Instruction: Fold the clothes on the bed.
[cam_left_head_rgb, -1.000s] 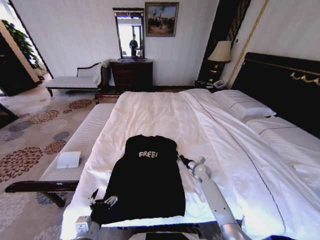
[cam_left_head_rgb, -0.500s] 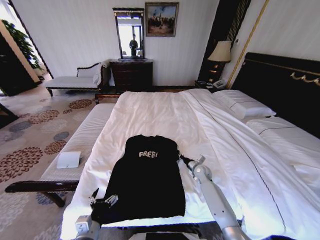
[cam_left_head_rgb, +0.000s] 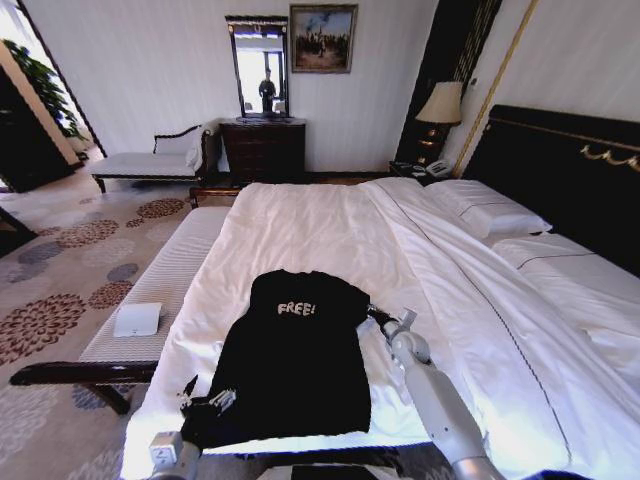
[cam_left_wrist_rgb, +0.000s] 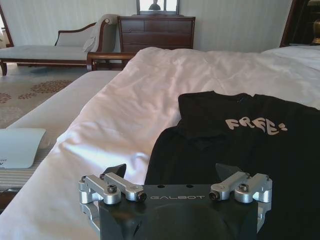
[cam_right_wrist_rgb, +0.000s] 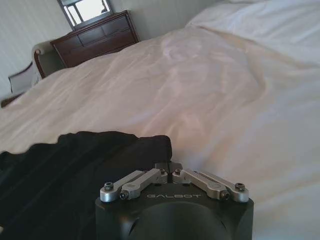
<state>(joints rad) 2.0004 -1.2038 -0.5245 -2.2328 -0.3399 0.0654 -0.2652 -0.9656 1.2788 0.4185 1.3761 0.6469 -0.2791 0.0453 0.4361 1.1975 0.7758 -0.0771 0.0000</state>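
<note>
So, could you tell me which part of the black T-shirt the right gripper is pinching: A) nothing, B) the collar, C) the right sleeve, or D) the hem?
C: the right gripper is shut on the sleeve edge of the black T-shirt, at its right side on the bed.

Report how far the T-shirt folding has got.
Done: T-shirt lies on the bed narrowed, left sleeve folded in.
In hand: right gripper is shut on the right sleeve edge; left gripper sits open at the hem.
Left: the lengthwise fold; shirt is at full length.
</note>
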